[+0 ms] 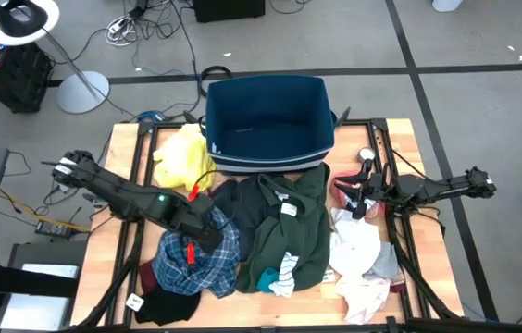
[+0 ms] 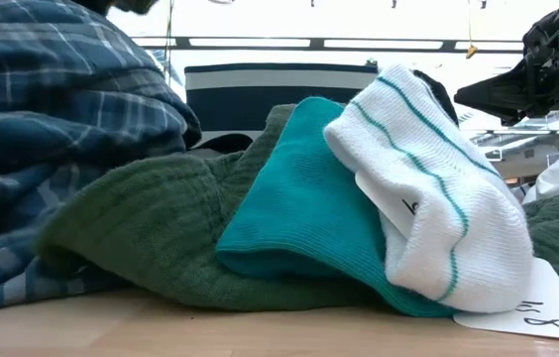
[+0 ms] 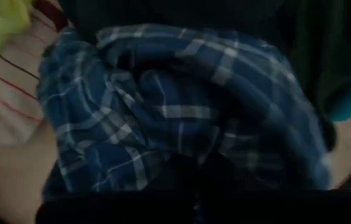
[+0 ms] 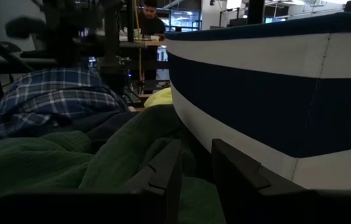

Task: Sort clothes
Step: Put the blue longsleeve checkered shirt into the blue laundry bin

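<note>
The clothes are all heaped on the table in front of the navy bin [image 1: 266, 120], which looks empty, so sorting has barely begun. The blue plaid shirt [image 1: 198, 259] lies at the pile's left, over a maroon piece and a black one. The dark green garment [image 1: 289, 227] fills the middle, with a teal sock [image 2: 304, 198] and a striped sock [image 2: 438, 198] at its near edge. Yellow cloth [image 1: 182, 157] sits by the bin's left corner; white and pink pieces [image 1: 358, 254] lie to the right.

The left gripper [image 1: 194, 242] is pressed into the plaid shirt, fingers clenched, apparently pinching it. The right gripper [image 4: 194, 165] waits partly parted by the bin, holding nothing.
</note>
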Controlling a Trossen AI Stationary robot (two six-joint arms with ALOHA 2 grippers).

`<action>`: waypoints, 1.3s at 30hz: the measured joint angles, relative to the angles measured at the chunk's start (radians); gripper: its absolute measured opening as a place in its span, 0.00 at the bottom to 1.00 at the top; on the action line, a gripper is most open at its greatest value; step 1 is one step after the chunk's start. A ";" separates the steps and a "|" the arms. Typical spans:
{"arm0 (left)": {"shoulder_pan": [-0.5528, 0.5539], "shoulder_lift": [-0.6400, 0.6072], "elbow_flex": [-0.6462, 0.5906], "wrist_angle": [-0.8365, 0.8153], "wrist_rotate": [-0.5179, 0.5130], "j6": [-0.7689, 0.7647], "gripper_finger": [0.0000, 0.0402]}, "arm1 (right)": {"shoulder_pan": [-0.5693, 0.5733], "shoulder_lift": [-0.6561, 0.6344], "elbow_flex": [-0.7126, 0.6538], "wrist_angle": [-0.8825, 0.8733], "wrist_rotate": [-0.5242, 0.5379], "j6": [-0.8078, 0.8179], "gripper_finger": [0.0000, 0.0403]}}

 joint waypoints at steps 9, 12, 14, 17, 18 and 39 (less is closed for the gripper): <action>-0.066 -0.001 0.411 -0.261 -0.181 0.012 0.00 | 0.000 0.000 0.000 0.000 0.000 0.000 0.23; -0.087 -0.002 0.525 -0.320 -0.251 0.013 0.00 | 0.000 0.000 0.000 0.000 0.000 0.000 0.23; -0.094 -0.002 0.580 -0.345 -0.289 0.018 0.00 | 0.000 0.000 0.000 0.000 0.000 0.000 0.23; -0.093 -0.002 0.647 -0.353 -0.335 0.067 0.00 | 0.000 0.000 0.000 0.000 0.000 0.000 0.23; -0.093 -0.002 0.670 -0.352 -0.349 0.082 0.00 | 0.000 0.000 0.000 0.000 0.000 0.000 0.23; -0.083 -0.003 0.972 -0.137 -0.442 0.430 0.00 | 0.000 0.000 0.000 0.000 0.000 0.000 0.23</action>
